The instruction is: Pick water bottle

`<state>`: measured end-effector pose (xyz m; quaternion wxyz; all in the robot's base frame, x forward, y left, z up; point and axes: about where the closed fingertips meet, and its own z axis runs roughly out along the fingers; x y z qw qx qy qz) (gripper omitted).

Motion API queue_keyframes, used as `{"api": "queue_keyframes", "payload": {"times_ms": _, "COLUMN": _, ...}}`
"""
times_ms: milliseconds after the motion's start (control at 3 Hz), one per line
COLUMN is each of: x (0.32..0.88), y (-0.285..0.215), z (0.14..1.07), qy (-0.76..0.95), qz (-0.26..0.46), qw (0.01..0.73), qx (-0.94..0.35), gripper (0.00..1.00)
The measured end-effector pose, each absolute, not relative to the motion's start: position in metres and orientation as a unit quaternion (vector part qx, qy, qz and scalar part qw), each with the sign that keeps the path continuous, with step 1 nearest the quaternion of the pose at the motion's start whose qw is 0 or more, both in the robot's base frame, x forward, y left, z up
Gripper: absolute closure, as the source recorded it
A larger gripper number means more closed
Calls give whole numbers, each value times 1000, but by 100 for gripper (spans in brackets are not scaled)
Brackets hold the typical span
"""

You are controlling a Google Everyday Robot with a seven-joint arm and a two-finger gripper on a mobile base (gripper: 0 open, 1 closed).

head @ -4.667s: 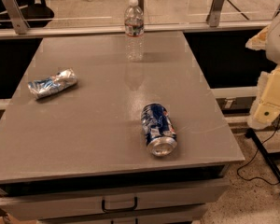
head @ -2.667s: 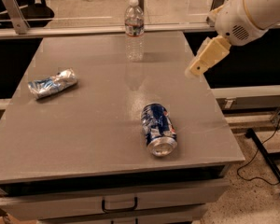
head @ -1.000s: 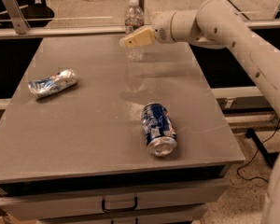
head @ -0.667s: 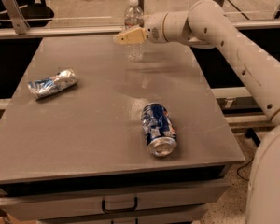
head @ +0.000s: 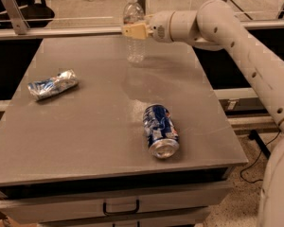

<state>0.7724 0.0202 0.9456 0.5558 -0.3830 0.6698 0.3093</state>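
Note:
The water bottle (head: 134, 46) stands upright near the far edge of the grey table (head: 85, 131), clear plastic with a white cap and a dark label band. My gripper (head: 131, 31) reaches in from the right at the bottle's upper part, level with the label. Its tan fingers (head: 137, 31) lie across the bottle's front at that height. The white arm stretches back to the right edge of the view.
A blue soda can (head: 159, 130) lies on its side near the table's front right. A crushed silver-blue can (head: 53, 84) lies at the left. A metal rail and glass panel run behind the table. A drawer sits under the front edge.
My arm has swung in from the right and reached across to the bottle; the gripper now sits at the bottle's label. The bottle and both cans have stayed put.

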Motion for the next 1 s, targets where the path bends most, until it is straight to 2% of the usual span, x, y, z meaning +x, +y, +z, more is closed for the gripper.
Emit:
{"api": "queue_keyframes", "payload": {"times_ms": 333, "x": 743, "y": 21, "z": 982, "qy": 633, "qz": 348, "qw": 563, "qx": -401, "gripper": 88}}
{"api": "queue_keyframes", "payload": {"times_ms": 667, "x": 697, "y": 32, "z": 997, "qy": 606, "qz": 407, "qw": 533, "qx": -427, "gripper": 100}}
{"api": "queue_keyframes", "payload": {"times_ms": 1000, "x": 688, "y": 36, "z": 995, "qy": 601, "qz": 417, "qw": 522, "qx": -438, "gripper": 100}}
